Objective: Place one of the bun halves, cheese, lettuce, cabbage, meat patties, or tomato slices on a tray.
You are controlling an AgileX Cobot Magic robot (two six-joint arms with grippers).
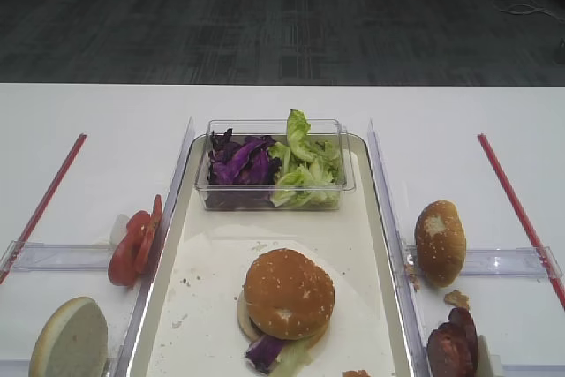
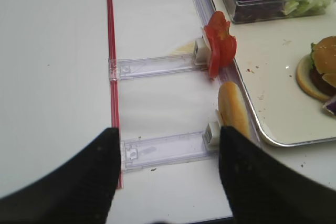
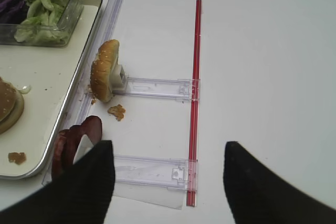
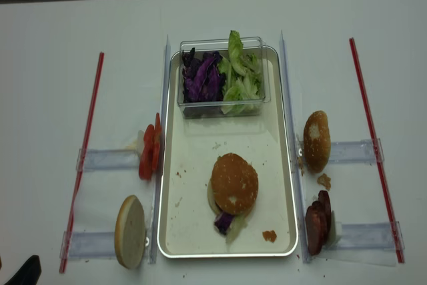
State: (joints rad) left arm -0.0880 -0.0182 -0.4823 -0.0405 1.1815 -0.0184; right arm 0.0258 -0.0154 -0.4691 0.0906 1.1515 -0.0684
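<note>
Golden-brown sesame bun half [image 1: 289,292] tops the stacked burger on the near part of the long cream-white tray [image 1: 357,245]. Right gripper [image 3: 168,179] and left gripper [image 2: 169,174] hover outside it, fingers spread wide, empty.

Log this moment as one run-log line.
left gripper: open, empty | right gripper: open, empty | tray: assembled burger | spare bun half: right holder
</note>
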